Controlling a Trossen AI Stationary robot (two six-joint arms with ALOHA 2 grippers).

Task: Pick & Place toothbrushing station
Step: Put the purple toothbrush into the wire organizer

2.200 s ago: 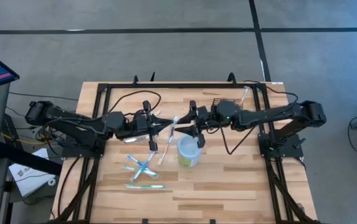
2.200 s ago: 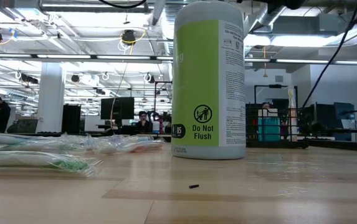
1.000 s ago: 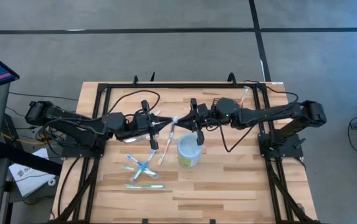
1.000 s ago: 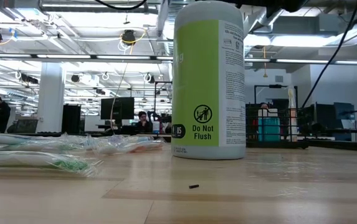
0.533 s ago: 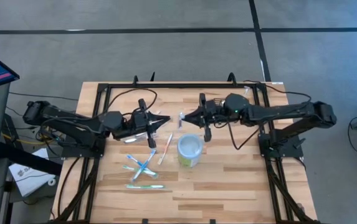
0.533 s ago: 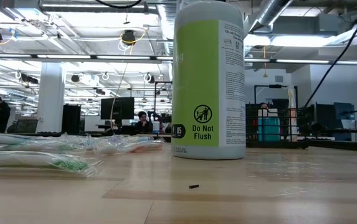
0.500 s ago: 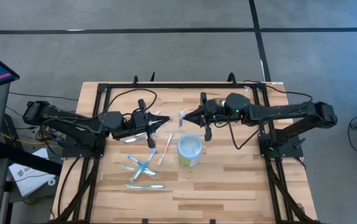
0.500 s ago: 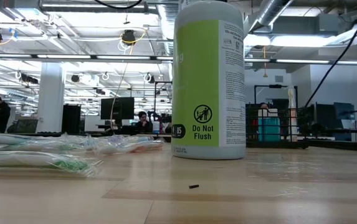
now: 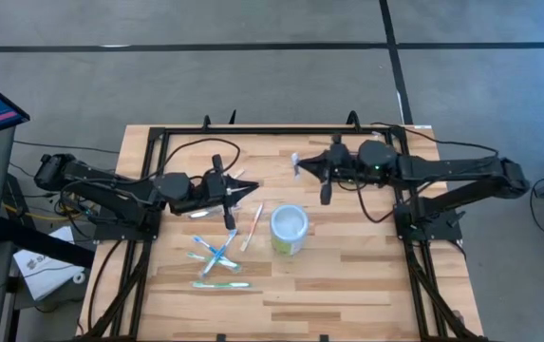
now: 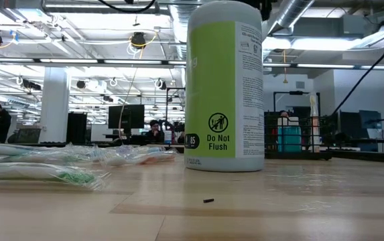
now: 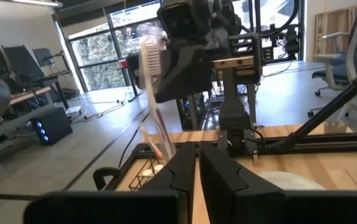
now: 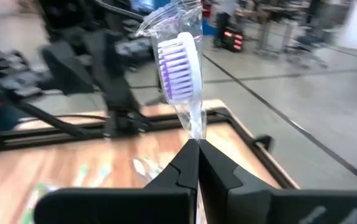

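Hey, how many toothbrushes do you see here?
At least 5: one toothbrush in the right gripper, an orange one beside the wipes canister, a crossed blue pair, a green one nearest the front edge. The pile may hide more.

An open-plan robotics lab.
Behind your table (image 10: 259, 201) you see desks with monitors (image 10: 126, 117), exposed ducts (image 10: 292, 13), strip lights and seated people (image 10: 153, 130).

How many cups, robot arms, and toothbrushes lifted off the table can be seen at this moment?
Cups: 0, the thing standing on the table is a wipes canister.
Robot arms: 2, one ending in the left gripper, one in the right gripper.
Lifted toothbrushes: 1, the wrapped toothbrush held in the right jaws.
Total: 3.
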